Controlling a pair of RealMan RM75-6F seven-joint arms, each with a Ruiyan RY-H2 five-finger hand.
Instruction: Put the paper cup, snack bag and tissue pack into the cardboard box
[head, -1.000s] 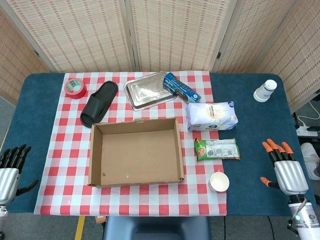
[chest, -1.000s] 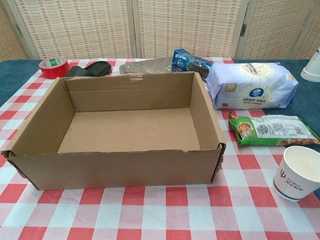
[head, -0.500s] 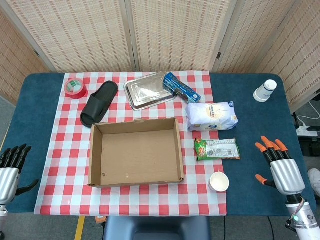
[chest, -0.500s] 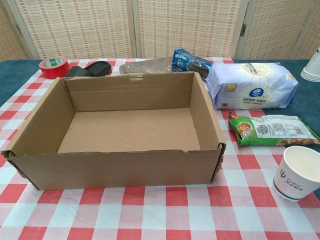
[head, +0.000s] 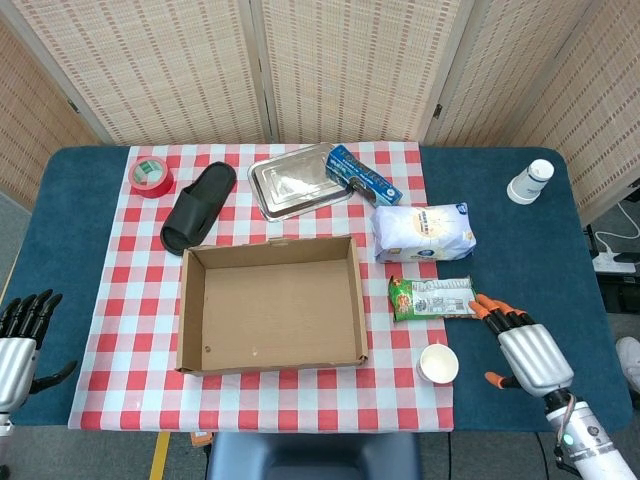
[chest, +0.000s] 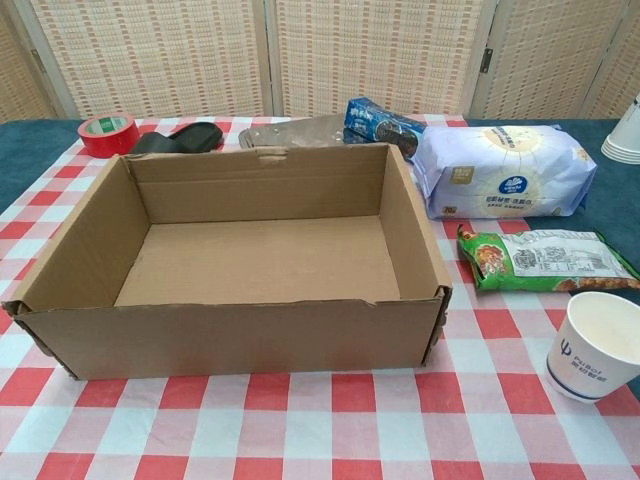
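Note:
An empty cardboard box (head: 270, 303) (chest: 250, 260) lies open on the checkered cloth. Right of it, from far to near, lie a white tissue pack (head: 423, 231) (chest: 500, 171), a green snack bag (head: 433, 298) (chest: 545, 260) and an upright white paper cup (head: 438, 363) (chest: 596, 345). My right hand (head: 525, 348), fingers spread and empty, hovers just right of the snack bag and cup, its orange fingertips (head: 484, 306) near the bag's right end. My left hand (head: 22, 338) stays open at the table's left edge. Neither hand shows in the chest view.
Behind the box lie a black slipper (head: 198, 205), a red tape roll (head: 150, 175), a metal tray (head: 295, 181) and a blue packet (head: 362, 174). A stack of white cups (head: 529, 181) stands at the far right on the blue table (head: 520, 260).
My right hand has moved left, from the table's right edge toward the snack bag and cup. The left hand and all objects have stayed put.

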